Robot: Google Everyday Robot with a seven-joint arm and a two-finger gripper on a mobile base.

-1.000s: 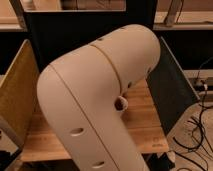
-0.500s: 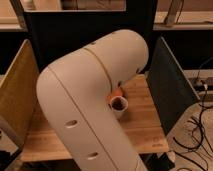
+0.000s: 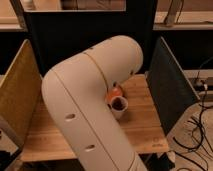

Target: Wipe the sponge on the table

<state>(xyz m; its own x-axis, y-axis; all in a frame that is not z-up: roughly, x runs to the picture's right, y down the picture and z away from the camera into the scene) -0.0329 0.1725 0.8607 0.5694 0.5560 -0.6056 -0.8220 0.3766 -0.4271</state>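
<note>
My big white arm [image 3: 90, 105] fills the middle of the camera view and covers much of the wooden table [image 3: 145, 127]. The gripper is not in view; it lies somewhere behind or beyond the arm. The sponge is hidden as well. On the bare part of the table, just right of the arm, stands a small white cup [image 3: 118, 106] with a dark inside. An orange object [image 3: 115, 92] sits right behind the cup.
A yellow panel [image 3: 17, 95] stands along the table's left side and a dark panel [image 3: 167, 90] along its right. Black cables [image 3: 200, 132] trail over the floor at the right. Dark shelving rises behind the table.
The arm has swung down and to the left, uncovering more of the table's right half. The cup and the orange object behind it have come into sight.
</note>
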